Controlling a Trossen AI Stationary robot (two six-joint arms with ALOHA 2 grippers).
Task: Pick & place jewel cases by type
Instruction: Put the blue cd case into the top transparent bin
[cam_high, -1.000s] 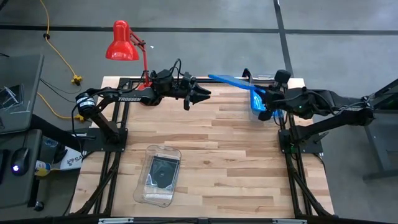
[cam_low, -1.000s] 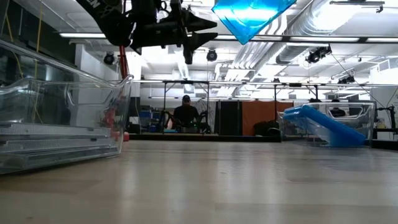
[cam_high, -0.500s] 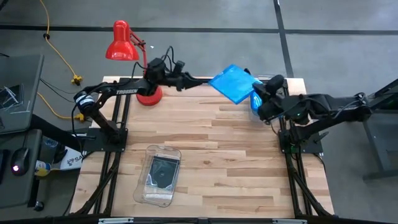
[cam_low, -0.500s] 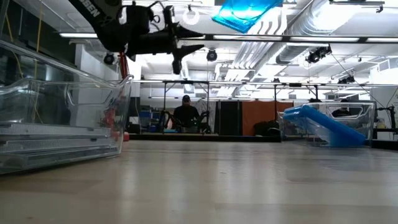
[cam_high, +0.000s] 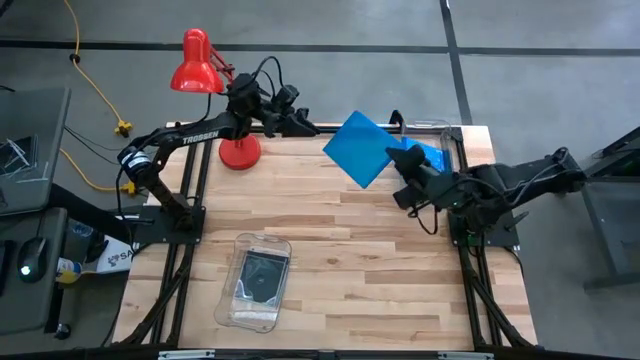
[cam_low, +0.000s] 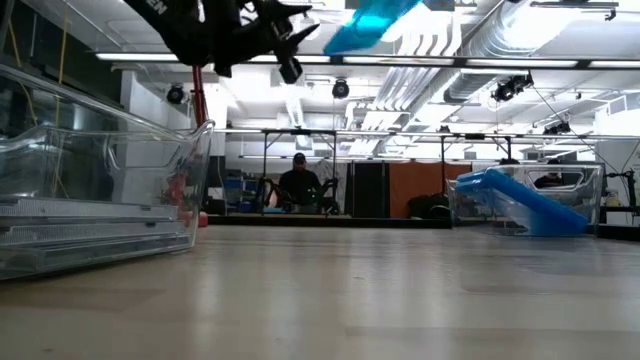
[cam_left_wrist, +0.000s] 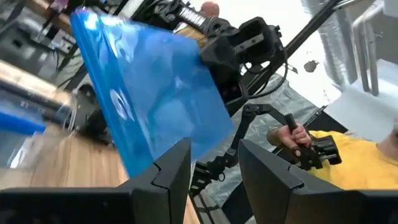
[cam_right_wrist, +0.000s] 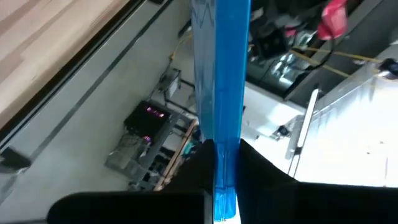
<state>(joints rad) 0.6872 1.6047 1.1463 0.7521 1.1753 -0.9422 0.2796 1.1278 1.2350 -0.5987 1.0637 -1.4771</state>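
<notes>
The right gripper (cam_high: 397, 170) pinches a blue case (cam_high: 360, 149) by one edge and holds it well above the far right part of the table (cam_high: 380, 250). In the high view the case shows its broad face, tilted like a diamond. In the right wrist view the same case (cam_right_wrist: 222, 93) stands edge-on, clamped between that gripper's two dark fingers (cam_right_wrist: 193, 168). In the low view only its lower corner (cam_low: 365, 22) shows near the top of the picture.

The left gripper (cam_high: 312, 128) hovers high over the far edge of the table, just beside the red lamp (cam_high: 205, 75) and apart from the case. Its fingers (cam_left_wrist: 168, 171) stand partly spread with nothing between them; past them the blue case (cam_left_wrist: 149, 99) shows in the left wrist view.

More blue cases (cam_high: 428, 158) lie in a clear bin (cam_high: 452, 135) at the far right corner — in the low view they lean at a slant inside it (cam_low: 530, 205). A second clear bin (cam_high: 256, 282) sits near the front left, with a dark case (cam_high: 263, 274) lying flat in it.

Beyond the table, a person (cam_low: 299, 182) sits in the room.
</notes>
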